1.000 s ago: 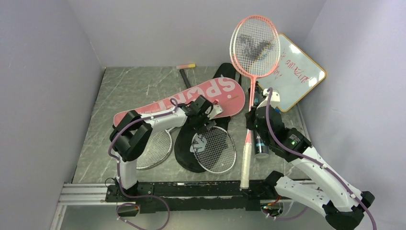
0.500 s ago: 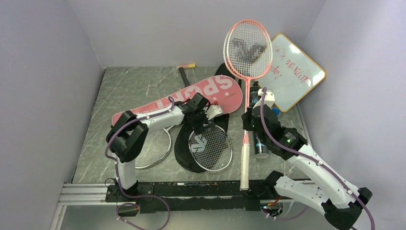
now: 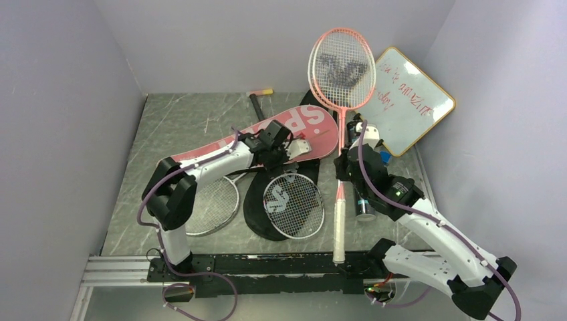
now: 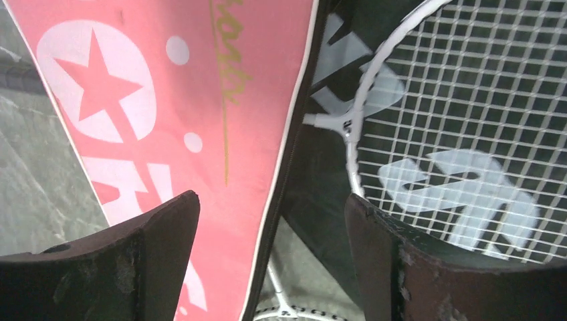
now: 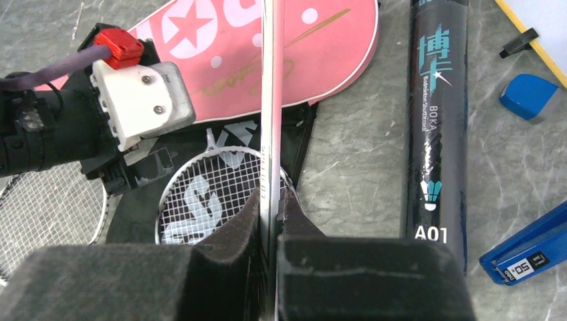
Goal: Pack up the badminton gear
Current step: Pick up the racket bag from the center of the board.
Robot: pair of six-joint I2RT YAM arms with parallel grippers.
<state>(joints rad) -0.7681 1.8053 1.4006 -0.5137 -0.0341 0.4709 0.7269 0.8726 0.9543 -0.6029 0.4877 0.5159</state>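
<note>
The pink "SPORT" cover (image 3: 314, 128) lies flat and slantwise on the surface (image 3: 180, 120). The left jaws stand wide apart with nothing between them. They hang just above the pink cover's near edge, where its white piping meets the black cover (image 3: 256, 212). That black cover pokes out from under the pink cover's near side. A white-framed racket (image 3: 293, 206) lies on it, its throat right beside the pink cover's edge. A second white-framed racket (image 3: 215, 208) lies beside the black cover, near the pink cover's narrow end. Just off the pink cover's rounded end, the right jaws are clamped tight on the thin shaft of the pink-framed racket (image 3: 341, 67). Its head rises in front of the back wall and its grip points toward the arm bases. The dark tube (image 5: 438, 120) lies flat on the surface past that racket, on the side away from the pink cover. The whiteboard (image 3: 414, 100) leans beyond the tube.
</note>
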